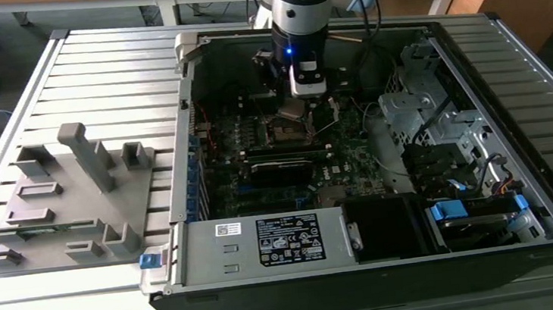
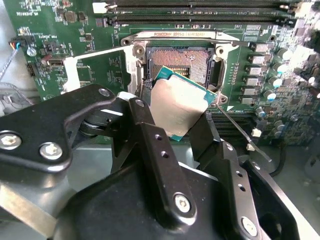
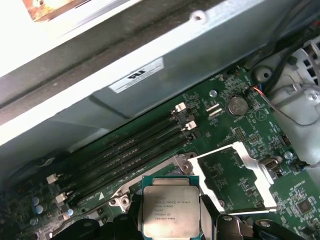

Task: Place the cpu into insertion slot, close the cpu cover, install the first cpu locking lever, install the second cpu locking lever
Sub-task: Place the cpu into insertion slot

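My gripper (image 1: 293,105) hangs inside the open computer case, shut on the cpu (image 1: 290,109), a flat silver-topped square chip. In the second wrist view the black fingers (image 2: 142,115) pinch the cpu (image 2: 180,100) by its edges, tilted, just above and in front of the insertion slot (image 2: 182,62), whose bare contact field shows. The cpu cover (image 2: 70,75), a silver frame, lies flipped open beside the slot. A thin locking lever (image 2: 237,127) sticks out loose on the other side. In the first wrist view the cpu (image 3: 171,200) hides most of the slot, with the open cpu cover (image 3: 257,175) beside it.
Memory slots (image 3: 125,155) run along one side of the socket. The case's metal walls (image 1: 188,133), a power supply (image 1: 264,240) and a drive cage (image 1: 424,110) with cables box in the motherboard. A grey fixture tray (image 1: 58,199) sits at the exterior view's left.
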You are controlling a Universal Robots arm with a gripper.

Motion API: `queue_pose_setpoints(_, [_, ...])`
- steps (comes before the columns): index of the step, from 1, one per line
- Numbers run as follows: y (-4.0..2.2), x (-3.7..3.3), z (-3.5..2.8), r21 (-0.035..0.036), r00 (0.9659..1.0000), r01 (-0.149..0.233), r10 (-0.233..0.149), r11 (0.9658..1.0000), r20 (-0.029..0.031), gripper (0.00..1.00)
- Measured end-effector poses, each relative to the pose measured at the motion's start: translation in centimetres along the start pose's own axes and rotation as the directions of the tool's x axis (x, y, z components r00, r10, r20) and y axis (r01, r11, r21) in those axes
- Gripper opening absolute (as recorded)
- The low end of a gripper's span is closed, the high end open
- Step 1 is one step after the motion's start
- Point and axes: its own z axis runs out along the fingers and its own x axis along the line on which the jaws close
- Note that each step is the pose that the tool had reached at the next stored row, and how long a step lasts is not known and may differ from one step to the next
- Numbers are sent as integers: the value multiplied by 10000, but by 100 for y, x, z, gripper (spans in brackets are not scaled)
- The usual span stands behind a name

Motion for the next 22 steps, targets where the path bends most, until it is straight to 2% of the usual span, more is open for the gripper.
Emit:
queue_pose_setpoints(3, [0, 0, 3, -7, 9992, -406, 406, 9992, 33, 54])
queue_pose_setpoints(6, [0, 0, 5, -14, 9978, -655, 655, 9978, 53, 54])
queue_pose_setpoints(13, [-1, 0, 7, -19, 9967, -810, 810, 9967, 66, 54])
queue_pose_setpoints(18, [-1, 0, 10, -25, 9938, -1112, 1113, 9938, 89, 54])
queue_pose_setpoints(22, [-1, 0, 11, -27, 9937, -1118, 1118, 9937, 90, 54])
